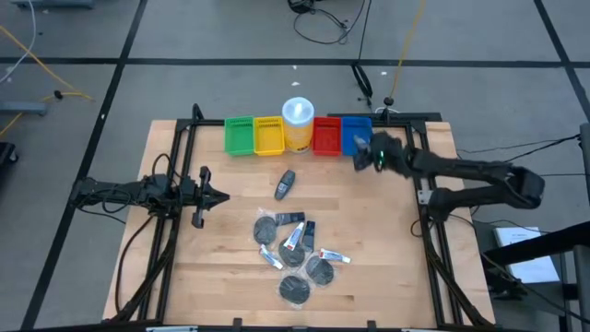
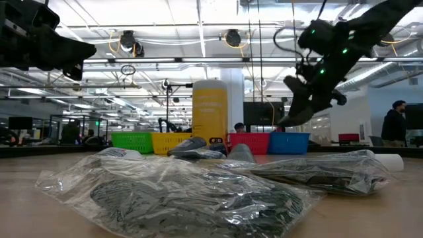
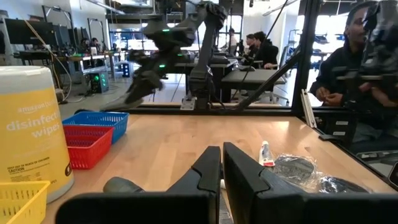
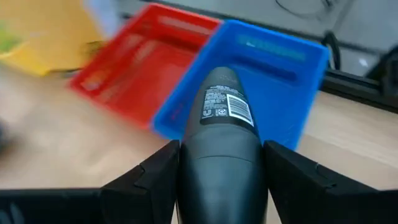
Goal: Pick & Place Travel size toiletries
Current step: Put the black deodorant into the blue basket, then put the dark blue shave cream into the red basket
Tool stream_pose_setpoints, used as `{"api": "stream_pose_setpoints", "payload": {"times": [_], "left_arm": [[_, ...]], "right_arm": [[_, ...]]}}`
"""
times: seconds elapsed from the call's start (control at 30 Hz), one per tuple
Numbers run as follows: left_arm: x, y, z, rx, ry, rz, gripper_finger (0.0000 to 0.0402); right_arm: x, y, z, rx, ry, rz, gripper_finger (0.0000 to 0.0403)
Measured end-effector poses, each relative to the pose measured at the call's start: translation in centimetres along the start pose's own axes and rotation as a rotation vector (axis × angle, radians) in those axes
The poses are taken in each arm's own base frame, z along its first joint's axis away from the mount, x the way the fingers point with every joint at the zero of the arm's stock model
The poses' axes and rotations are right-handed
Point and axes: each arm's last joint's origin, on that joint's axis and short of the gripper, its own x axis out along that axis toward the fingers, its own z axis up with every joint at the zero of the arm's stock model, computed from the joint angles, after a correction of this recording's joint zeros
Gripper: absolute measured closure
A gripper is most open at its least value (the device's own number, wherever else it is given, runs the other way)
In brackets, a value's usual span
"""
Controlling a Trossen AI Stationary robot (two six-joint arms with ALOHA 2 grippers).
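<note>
My right gripper (image 1: 362,155) hangs raised at the near edge of the blue bin (image 1: 355,129), shut on a dark grey oblong bottle (image 4: 221,124). The bottle's far end points at the blue bin (image 4: 273,68), slanting down. The other travel size toiletries (image 1: 295,249) lie in a heap on the table's middle: dark round discs in clear wrap, little white tubes and small dark bottles. One more dark bottle (image 1: 285,184) lies alone, farther back. My left gripper (image 1: 221,195) waits shut and level at the table's left, holding nothing. My right gripper pinches the dark grey bottle's two long sides (image 4: 186,162) between its two fingers (image 4: 152,177). The bottle lies along the fingers and sticks out past their tips, its labelled end (image 4: 224,106) forward. It is lifted clear of the table, tilted down toward the blue bin.
A row of bins stands at the table's far edge: green (image 1: 240,136), yellow (image 1: 269,136), red (image 1: 326,135) and blue. A white wipes canister (image 1: 298,123) stands between yellow and red. Bare wood lies between the heap and the bins. People sit beyond the table.
</note>
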Motion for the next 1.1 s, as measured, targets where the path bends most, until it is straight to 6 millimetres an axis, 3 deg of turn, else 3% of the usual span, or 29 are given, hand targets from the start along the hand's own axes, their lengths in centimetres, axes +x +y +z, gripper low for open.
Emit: {"api": "stream_pose_setpoints", "payload": {"times": [0.1,0.3,0.53,1.1], "left_arm": [[0.0,0.0,0.0,0.01,0.0,0.001,0.038],[0.0,0.0,0.0,0.01,0.0,0.001,0.038],[0.0,0.0,0.0,0.001,0.0,0.001,0.038],[0.0,0.0,0.0,-0.012,0.0,0.001,0.038]], "right_arm": [[1.8,-0.8,1.7,0.036,0.027,-0.024,0.0207],[5.1,-0.5,4.1,0.065,0.054,-0.044,0.0207],[7.9,-0.6,3.7,0.124,0.11,-0.09,0.0207],[8.7,-0.2,3.4,0.067,0.108,-0.076,0.0136]]}}
